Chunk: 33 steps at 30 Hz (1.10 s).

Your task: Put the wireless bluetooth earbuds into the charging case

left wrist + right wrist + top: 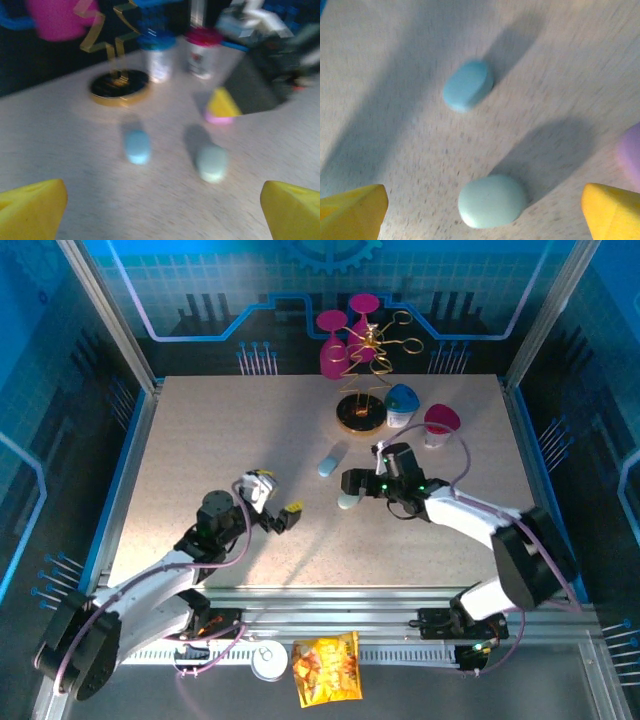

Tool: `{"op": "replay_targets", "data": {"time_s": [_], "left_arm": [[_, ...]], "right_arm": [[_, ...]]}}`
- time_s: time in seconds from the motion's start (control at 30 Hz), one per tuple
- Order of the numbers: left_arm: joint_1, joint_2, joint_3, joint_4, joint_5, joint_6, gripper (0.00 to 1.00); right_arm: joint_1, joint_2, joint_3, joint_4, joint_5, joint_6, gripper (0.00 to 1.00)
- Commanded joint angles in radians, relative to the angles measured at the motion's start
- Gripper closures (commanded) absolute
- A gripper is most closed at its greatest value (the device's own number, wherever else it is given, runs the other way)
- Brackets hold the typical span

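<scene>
A beige speckled tabletop is seen from above, with two robot arms reaching in from the near edge. The left gripper hovers left of centre, its yellow-tipped fingers spread wide and holding nothing. The right gripper is open too and holds nothing. A pale green case, smooth and shut, lies flat on the tabletop under the gap between its fingers.

A pale blue case, pill-shaped and shut, lies a little farther back, apart from the green one. A lilac piece rests on the tabletop just beside one finger of the right gripper. The frame edge cuts it off, so I cannot tell whether it is a case or an earbud.

Along the far side stand a gold wire ornament on a round black base, pink goblets, a blue-lidded jar and a pink-lidded jar. A yellow snack packet lies on the frame in front of the arms' bases.
</scene>
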Motion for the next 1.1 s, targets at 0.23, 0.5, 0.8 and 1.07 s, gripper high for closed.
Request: {"op": "replay_targets", "data": {"time_s": [0.23,0.5,0.8,1.07], "left_arm": [[0.211,0.101,-0.026,0.117,-0.359,0.064,0.01],[0.365,0.396,-0.029,0.379,-0.200,-0.067,0.01],[0.458,0.612,0.063,0.422,-0.133,-0.164,0.01],[0.454,0.614,0.077,0.394,-0.185,-0.178,0.01]], "right_arm": [[-0.103,-0.234,-0.190,0.223,0.514,-0.551,0.00],[-0.302,-0.061,-0.405,0.727,0.330,-0.577,0.00],[-0.400,0.128,-0.455,0.986,0.113,-0.566,0.00],[-0.428,0.133,-0.394,0.886,0.136,-0.522,0.00]]}}
